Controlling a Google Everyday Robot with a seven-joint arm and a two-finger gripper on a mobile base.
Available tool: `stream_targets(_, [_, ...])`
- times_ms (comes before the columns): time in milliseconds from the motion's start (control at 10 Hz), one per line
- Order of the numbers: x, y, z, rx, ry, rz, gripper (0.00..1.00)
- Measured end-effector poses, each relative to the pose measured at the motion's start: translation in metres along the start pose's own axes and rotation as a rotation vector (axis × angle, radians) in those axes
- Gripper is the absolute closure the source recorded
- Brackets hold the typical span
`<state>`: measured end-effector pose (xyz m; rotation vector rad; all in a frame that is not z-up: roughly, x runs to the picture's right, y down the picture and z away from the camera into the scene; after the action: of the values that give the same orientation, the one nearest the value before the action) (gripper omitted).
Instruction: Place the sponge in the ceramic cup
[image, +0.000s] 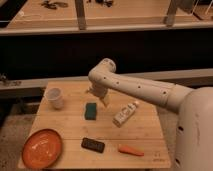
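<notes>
The dark green sponge (90, 111) lies flat near the middle of the wooden table (150, 132). At the table's back left the white ceramic cup (54, 98) stands upright, about a cup's width away from the sponge. My gripper (101, 99) hangs from the white arm just above and to the right of the sponge, pointing down. It looks open, holds nothing, and is not touching the sponge.
A white tube-like bottle (125, 114) lies to the right of the sponge. Near the front edge are a flat black block (93, 145) and an orange carrot-like piece (131, 150). An orange plate (41, 148) fills the front left corner.
</notes>
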<state>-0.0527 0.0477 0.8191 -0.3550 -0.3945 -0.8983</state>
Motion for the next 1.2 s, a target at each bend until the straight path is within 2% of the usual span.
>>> stream_targets(700, [-0.010, -0.001, 0.047, -0.026, -0.059, -0.109, 0.20])
stream_targets(1200, [-0.018, -0.004, 0.067, -0.047, -0.086, -0.175, 0.20])
